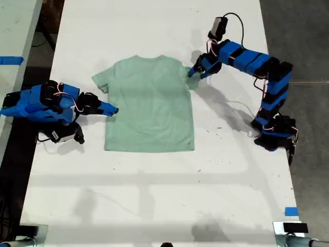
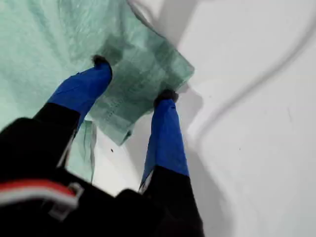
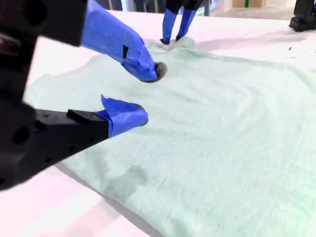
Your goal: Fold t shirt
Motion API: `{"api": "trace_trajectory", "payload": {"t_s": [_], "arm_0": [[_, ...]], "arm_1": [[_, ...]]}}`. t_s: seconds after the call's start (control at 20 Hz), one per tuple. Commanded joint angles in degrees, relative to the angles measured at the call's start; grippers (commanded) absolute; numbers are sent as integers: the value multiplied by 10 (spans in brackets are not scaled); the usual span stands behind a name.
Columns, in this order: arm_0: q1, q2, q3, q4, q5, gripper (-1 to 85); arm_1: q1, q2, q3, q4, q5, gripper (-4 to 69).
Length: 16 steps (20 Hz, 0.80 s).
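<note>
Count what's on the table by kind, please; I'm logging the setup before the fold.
T-shirts: 1, the mint t shirt
Robot arms: 2, ending in my first gripper and my second gripper
Blue tape marks: 1
Total: 4

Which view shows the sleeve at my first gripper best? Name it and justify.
The first wrist view: the sleeve fills the frame between my first gripper's open fingertips, hem stitching visible. The exterior view shows it small and partly hidden. The second wrist view shows it only distantly beyond the t shirt.
</note>
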Motion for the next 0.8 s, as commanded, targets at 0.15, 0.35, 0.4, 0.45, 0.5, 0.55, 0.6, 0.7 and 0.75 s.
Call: {"api": "trace_trajectory", "payload": {"t_s": [0.15,0.35,0.4,0.45,0.5,0.55,0.6,0.7,0.75], "arm_0": [[-11,6,2,1,4,104],[-11,6,2,1,4,104],[-11,6,2,1,4,104],[-11,6,2,1,4,104],[-11,6,2,1,4,104],[-11,6,2,1,4,104],[-11,6,2,1,4,104],[-11,6,2,1,4,104],[-11,6,2,1,4,104]], "arm_1": [[13,-51,-103,29,1,5],[-97,31,-133,-15,-29,5],[-127,39,-133,-37,-32,5],[-154,40,-133,-60,-33,5],[-179,40,-132,-85,-37,5],[-202,38,-127,-113,-40,5],[-224,34,-116,-148,-40,5],[-264,17,-113,-201,-48,6],[-278,9,-113,-222,-55,6]]}}
